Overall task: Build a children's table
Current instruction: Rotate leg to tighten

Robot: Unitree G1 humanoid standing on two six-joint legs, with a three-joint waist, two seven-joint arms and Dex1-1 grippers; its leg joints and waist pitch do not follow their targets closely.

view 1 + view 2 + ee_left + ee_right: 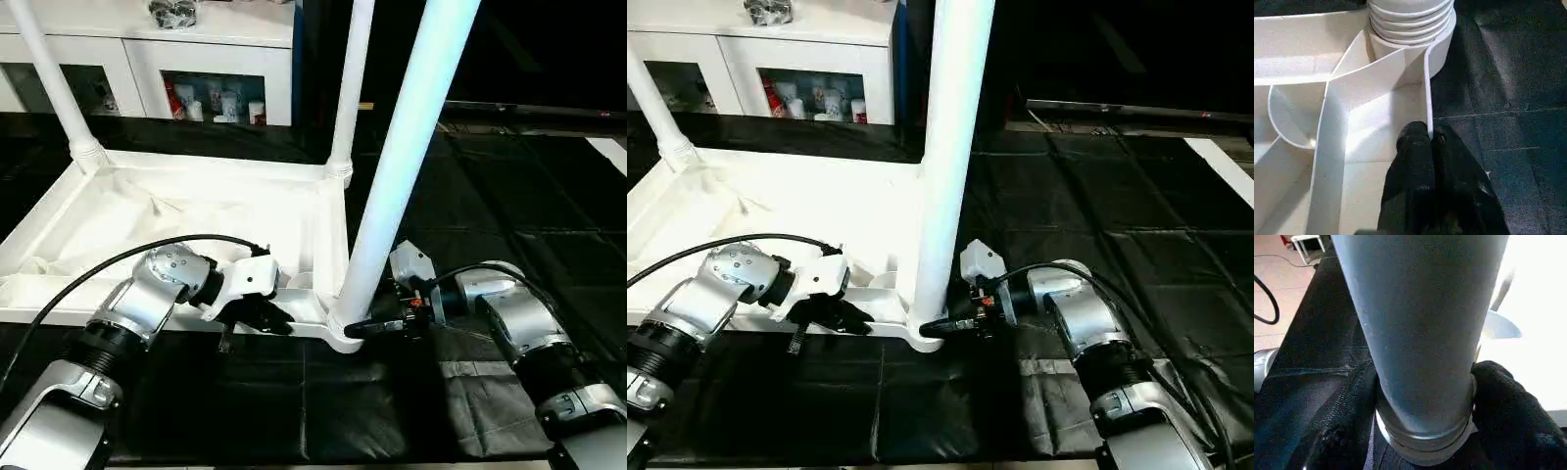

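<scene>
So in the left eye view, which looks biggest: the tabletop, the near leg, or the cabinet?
1. White ribbed plastic tabletop.
2. Near white tubular leg, enlarged by closeness.
3. White glass-doored cabinet, far back and cropped, so its rank is unsure.

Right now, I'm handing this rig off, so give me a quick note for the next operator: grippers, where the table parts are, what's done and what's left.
Left gripper: shut on the tabletop's near side wall, steadying it.
Right gripper: fingers around the flared base of the near leg, right at its corner socket.
Tabletop lies underside up on the black mat.
Done: three legs stand upright in sockets, far left leg, far right leg and the near one.
Left: confirm the near leg is fully seated, then fit the last leg in the remaining corner, which is out of frame.
</scene>
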